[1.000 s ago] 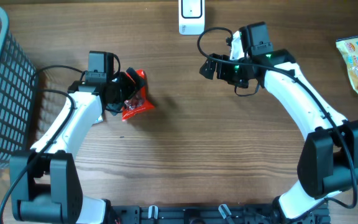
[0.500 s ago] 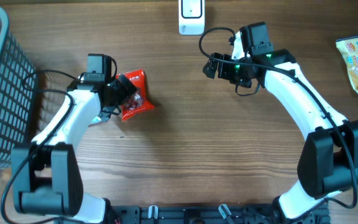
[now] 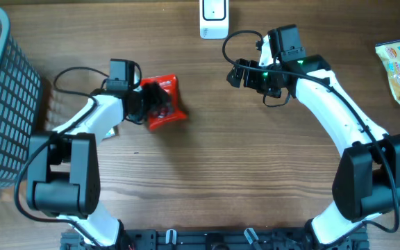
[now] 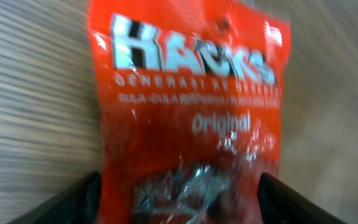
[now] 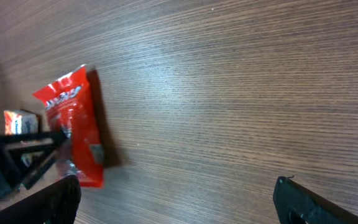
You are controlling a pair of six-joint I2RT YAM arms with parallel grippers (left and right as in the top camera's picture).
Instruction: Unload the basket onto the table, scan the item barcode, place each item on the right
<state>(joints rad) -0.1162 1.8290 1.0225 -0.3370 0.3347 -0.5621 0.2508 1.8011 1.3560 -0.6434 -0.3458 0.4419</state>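
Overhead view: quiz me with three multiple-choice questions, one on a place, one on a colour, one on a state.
1. Where on the wooden table is the white box-shaped device? A top edge, middle; B bottom edge; C right edge.
2. What colour is the plastic candy packet at the left gripper? A blue; B red; C green.
3. How is the right gripper? A open, empty; B shut on a packet; C fully shut.
Answers: A, it sits at the top edge; B, its wrapper is red; A, its jaws stand apart over bare wood.
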